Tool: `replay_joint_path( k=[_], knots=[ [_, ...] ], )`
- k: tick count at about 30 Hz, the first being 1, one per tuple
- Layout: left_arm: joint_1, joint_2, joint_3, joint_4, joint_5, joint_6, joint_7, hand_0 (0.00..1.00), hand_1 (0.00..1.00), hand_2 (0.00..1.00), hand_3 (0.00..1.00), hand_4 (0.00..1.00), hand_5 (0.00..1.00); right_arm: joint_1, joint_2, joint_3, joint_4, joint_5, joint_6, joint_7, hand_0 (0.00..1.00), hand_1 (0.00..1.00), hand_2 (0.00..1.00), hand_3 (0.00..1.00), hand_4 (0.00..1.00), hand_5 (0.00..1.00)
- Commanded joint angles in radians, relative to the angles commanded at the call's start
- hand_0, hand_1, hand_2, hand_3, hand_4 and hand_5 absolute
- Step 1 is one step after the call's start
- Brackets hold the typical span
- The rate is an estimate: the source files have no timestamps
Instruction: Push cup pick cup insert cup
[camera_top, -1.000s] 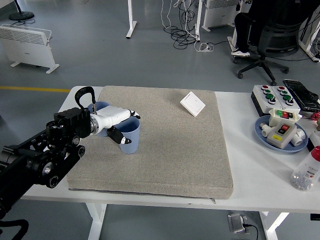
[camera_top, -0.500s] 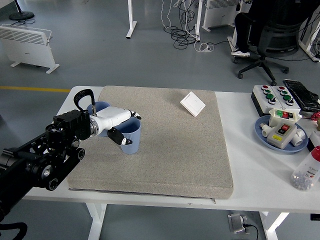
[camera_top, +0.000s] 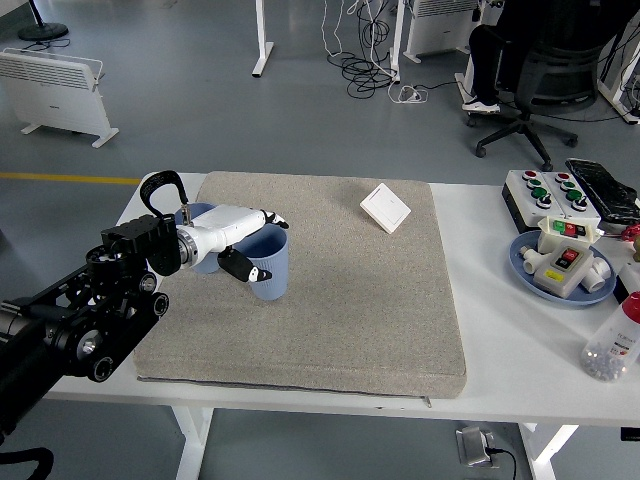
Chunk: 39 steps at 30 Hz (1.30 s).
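Blue cup gripped at the mat's left side

Blue plastic is what the left robot hand (camera_top: 245, 243) has hold of: a light blue cup (camera_top: 268, 266) standing upright on the grey felt mat (camera_top: 340, 300), toward its left part. The white fingers (camera_top: 262, 219) lie over the cup's rim while the thumb, black at the tip, presses against its near wall, so the hand is clamped on the cup. Whether the cup's base rests on the mat or sits just off it I cannot tell from here.

Just behind the hand, close to the mat's left edge, a second blue cup (camera_top: 198, 215) stands upright, mostly hidden by the wrist. The black left arm (camera_top: 80, 320) comes in from the lower left corner, with a black cable looping above the wrist.

Farther back on the mat, near its far edge and well apart from the cups, a white wall switch plate (camera_top: 385, 208) lies flat. Off the mat, on the white tabletop (camera_top: 500, 330) at the right, sit a box of coloured push buttons (camera_top: 545, 192), a blue dish (camera_top: 560, 265) carrying white switch boxes, and a clear bottle with a red cap (camera_top: 612, 345) at the edge of the view.

Across the room, a person's dark legs show on a black office chair (camera_top: 540, 75).
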Motion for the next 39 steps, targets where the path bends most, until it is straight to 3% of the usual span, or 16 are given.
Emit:
replay_joint_path(
  k=[6, 9, 14, 19, 23, 33, 39],
  knots=[
    [-0.006, 0.027, 0.001, -0.091, 0.007, -0.035, 0.020, 0.514, 0.492, 0.462, 0.496, 0.361, 0.002, 0.001, -0.001, 0.001, 0.000, 0.001, 0.000, 0.000, 0.756, 0.628, 0.651, 0.558, 0.087, 0.470],
    [-0.022, 0.054, 0.000, -0.146, -0.012, -0.058, 0.034, 0.510, 0.483, 0.454, 0.482, 0.378, 0.002, 0.002, -0.002, 0.000, 0.000, 0.003, 0.000, 0.001, 0.756, 0.627, 0.651, 0.558, 0.086, 0.470],
    [-0.061, 0.101, -0.015, -0.172, -0.027, -0.077, 0.039, 0.510, 0.483, 0.454, 0.482, 0.378, 0.002, 0.002, -0.003, 0.000, 0.000, 0.007, 0.000, 0.001, 0.756, 0.627, 0.651, 0.558, 0.086, 0.470],
    [-0.112, 0.146, -0.028, -0.127, -0.003, -0.087, 0.043, 0.520, 0.480, 0.449, 0.464, 0.401, 0.002, 0.001, -0.006, -0.002, 0.000, 0.014, -0.001, 0.003, 0.756, 0.627, 0.651, 0.558, 0.086, 0.469],
    [-0.144, 0.158, -0.032, -0.070, 0.014, -0.089, 0.040, 0.531, 0.488, 0.456, 0.468, 0.390, 0.002, -0.001, -0.006, -0.004, 0.000, 0.016, -0.002, 0.003, 0.756, 0.627, 0.650, 0.558, 0.086, 0.470],
    [-0.180, 0.146, -0.095, 0.077, 0.048, -0.062, 0.018, 0.541, 0.496, 0.459, 0.473, 0.396, 0.002, -0.002, -0.007, -0.009, 0.000, 0.019, -0.002, 0.002, 0.756, 0.627, 0.651, 0.558, 0.085, 0.469],
    [-0.185, 0.138, -0.084, 0.127, 0.048, -0.046, 0.005, 0.541, 0.496, 0.461, 0.466, 0.401, 0.002, -0.002, -0.006, -0.009, 0.000, 0.018, -0.002, 0.001, 0.756, 0.628, 0.650, 0.558, 0.085, 0.468]
  ],
)
